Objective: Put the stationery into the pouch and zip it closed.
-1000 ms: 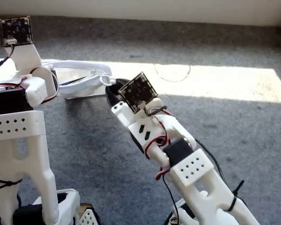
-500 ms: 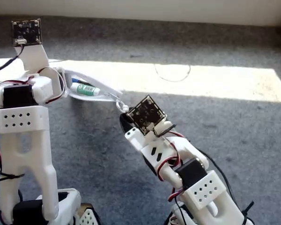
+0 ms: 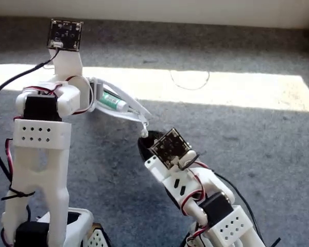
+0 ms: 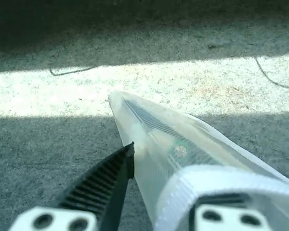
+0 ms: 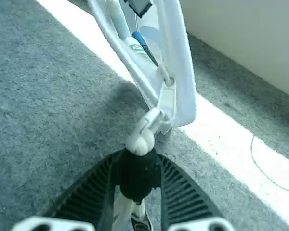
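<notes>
Also near pouch (image 3: 133,111): wire (image 3: 189,89) on carpet (image 3: 278,144).

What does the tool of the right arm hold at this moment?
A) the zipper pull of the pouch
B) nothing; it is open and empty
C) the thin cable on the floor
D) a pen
A: in the right wrist view the right tool is shut on the zipper pull, which hangs from the end of the pouch.

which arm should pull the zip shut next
Right. The right gripper is clamped on the zipper pull, in line with the zip. The left gripper grips the pouch at its far end, so it is better left bracing.
</notes>
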{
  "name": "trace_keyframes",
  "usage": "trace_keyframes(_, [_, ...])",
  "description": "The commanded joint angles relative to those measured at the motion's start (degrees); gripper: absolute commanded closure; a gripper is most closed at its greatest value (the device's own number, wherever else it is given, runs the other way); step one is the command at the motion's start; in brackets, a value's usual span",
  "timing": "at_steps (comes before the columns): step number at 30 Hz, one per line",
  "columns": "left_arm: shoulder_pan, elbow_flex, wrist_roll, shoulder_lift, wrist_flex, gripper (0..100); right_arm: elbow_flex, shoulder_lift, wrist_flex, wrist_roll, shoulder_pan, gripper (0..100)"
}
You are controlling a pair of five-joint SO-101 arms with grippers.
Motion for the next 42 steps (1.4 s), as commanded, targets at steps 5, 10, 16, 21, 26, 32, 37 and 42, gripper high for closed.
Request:
trace_keyframes(5, [8.7,-3.3,-0.4,0.0,0.4,81,4.7,-13.4,-0.1,0.6,0.6,99.4])
trace_keyframes(10, [11.2,-5.8,-0.4,0.0,0.4,81,7.5,-17.7,-0.1,0.6,0.6,99.4])
trace_keyframes(16, [15.6,-5.6,-3.6,0.0,0.4,81,8.1,-18.9,-0.1,0.6,0.7,99.4])
trace_keyframes(21, [17.7,-6.5,-4.0,0.0,0.0,81,8.2,-18.9,-0.1,0.6,0.7,99.4])
trace_keyframes(26, [19.6,-7.8,-8.7,0.0,-0.1,81,8.2,-18.9,-0.1,0.6,0.7,99.4])
trace_keyframes(32, [15.5,-10.7,-15.8,0.0,0.4,82,9.5,-19.4,-0.1,0.6,0.7,99.4])
trace_keyframes(37, [11.9,-14.5,-23.0,0.0,0.4,88,9.5,-19.4,-0.1,0.6,0.5,99.4])
trace_keyframes(42, [12.4,-15.5,-30.0,0.2,0.3,91,9.4,-19.4,-0.1,0.6,0.5,99.4])
